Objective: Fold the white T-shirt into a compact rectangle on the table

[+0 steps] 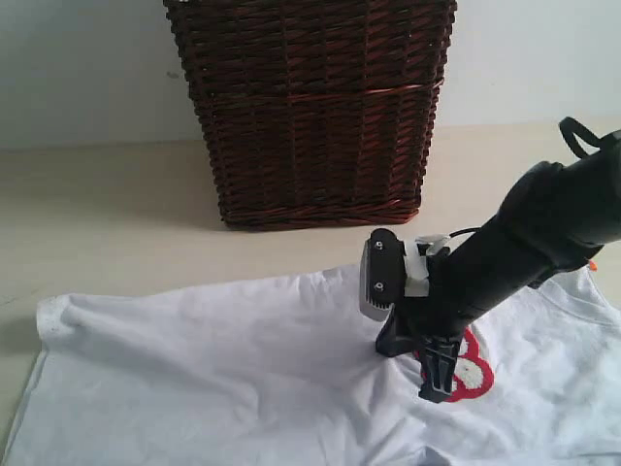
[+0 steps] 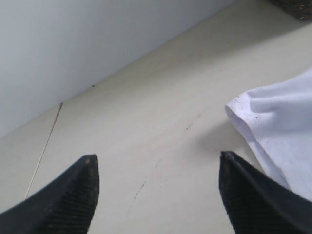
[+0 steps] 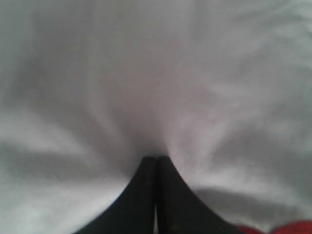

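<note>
1. Scene: shirt (image 1: 213, 379) lies spread on worktop (image 1: 116, 214) in front of basket (image 1: 310, 107). It is mostly flat with a few wrinkles and no fold shows yet. The side away from the basket runs out of the exterior view.
2. Right fingers (image 1: 437, 374) are down on the shirt in front of the basket's right corner, just beside the red lettering (image 1: 475, 374). The right wrist view shows them pressed tight together, with creases fanning out from the tips. Reads as a pinch of shirt cloth; cannot tell how many layers.
3. Left fingers (image 2: 68, 200) are out of the exterior view, so cannot tell where they sit relative to the basket. The left wrist view shows them spread wide with nothing between them. They are over bare worktop, just beside a shirt corner (image 2: 263, 112) and not touching it.
4. Step in hand, my read: dragging the shirt into place on the worktop, not folding yet. The right pinch is on mid-chest and the cloth does not look raised yet. The left side has no grip.
5. Next move likely calls for:
   - keeping the pinch low over the worktop, and drawing it along so the shirt lies straight;
   - bringing the left fingers onto that corner and closing, so both ends travel together.
6. Likely risk: a one-sided pull skews the shirt on the worktop instead of shifting it straight, or bunches it toward the basket.
</note>
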Robot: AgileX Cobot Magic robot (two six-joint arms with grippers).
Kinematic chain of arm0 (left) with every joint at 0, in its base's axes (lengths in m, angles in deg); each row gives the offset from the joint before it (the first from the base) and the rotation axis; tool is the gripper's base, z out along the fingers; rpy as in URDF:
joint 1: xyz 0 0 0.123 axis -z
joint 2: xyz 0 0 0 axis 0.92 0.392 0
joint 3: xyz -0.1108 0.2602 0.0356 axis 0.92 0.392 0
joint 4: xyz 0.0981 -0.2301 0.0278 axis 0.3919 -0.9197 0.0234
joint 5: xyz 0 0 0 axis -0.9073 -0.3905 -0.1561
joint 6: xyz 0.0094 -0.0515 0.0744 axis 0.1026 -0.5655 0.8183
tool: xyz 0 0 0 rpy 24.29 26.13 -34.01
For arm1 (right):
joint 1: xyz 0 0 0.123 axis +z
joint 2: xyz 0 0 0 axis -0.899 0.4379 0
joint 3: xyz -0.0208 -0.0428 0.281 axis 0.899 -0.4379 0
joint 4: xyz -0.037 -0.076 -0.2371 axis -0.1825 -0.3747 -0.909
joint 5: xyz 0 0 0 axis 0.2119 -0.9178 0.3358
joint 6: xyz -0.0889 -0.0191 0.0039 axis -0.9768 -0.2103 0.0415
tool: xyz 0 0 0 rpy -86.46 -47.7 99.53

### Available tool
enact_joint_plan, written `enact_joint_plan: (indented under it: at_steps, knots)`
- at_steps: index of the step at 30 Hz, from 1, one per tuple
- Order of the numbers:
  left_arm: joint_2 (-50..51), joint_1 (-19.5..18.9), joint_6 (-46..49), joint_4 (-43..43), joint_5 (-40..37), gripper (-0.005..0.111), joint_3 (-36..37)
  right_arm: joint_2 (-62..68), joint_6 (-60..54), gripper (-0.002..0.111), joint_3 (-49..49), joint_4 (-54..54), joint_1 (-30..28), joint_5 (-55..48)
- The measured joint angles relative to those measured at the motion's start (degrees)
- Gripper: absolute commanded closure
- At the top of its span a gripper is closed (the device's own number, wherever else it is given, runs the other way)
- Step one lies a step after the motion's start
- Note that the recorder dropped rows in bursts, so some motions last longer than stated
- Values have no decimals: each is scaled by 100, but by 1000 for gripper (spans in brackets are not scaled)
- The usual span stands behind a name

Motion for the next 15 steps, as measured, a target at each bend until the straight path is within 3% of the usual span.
enact_joint_plan:
  at_steps: [15]
  knots:
    - [0,0,0,0,0,39,0,639,960,106,1153,43,21,481]
